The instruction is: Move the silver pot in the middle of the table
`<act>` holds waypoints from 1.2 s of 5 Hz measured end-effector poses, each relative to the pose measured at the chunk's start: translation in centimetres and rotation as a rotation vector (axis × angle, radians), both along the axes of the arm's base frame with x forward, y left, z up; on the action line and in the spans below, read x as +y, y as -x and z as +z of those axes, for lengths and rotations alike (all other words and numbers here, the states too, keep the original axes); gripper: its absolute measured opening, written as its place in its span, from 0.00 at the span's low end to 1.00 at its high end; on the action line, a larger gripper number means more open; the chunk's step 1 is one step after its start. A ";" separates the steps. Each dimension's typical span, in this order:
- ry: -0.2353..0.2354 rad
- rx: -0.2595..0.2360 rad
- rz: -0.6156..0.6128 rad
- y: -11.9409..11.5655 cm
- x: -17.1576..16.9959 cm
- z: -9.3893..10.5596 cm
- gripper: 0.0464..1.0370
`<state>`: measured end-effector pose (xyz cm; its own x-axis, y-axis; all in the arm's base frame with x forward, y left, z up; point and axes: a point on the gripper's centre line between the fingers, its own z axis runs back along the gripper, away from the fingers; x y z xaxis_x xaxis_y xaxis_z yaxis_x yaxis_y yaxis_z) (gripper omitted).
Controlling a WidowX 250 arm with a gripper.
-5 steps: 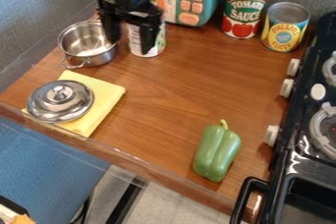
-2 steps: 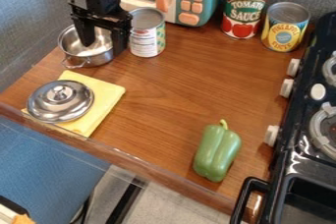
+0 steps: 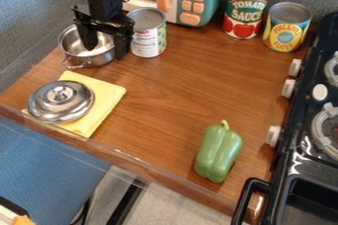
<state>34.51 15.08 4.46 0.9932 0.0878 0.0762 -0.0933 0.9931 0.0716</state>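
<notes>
Silver pot (image 3: 74,45) at the counter's upper left, open jaws about its rim

The pot stands upright on the counter (image 3: 175,83), off to the left of the view and well apart from the middle, where it has to go. The gripper (image 3: 105,50) hangs over its right part with the jaws spread: one finger over the pot's mouth, the other by its outer right side. Whether either touches metal, I cannot tell.

The step in hand looks to be the grasp. To do it well, lower straight down so the rim sits between the fingers, then close on the wall before lifting. Mind the tin can (image 3: 147,34) just beside the outer finger; a sideways drift could knock it. Held by one edge, the pot will likely want to tip, so a low lift and an unhurried carry would suit it.

The way to the middle should run between the can and the yellow cloth (image 3: 109,93) bearing the silver lid (image 3: 61,101). Set the base down flat, short of the green bell pepper (image 3: 218,152), before letting go.
</notes>
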 end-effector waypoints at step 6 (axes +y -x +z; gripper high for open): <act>-0.034 -0.002 0.053 0.9 0.4 1.7 0.03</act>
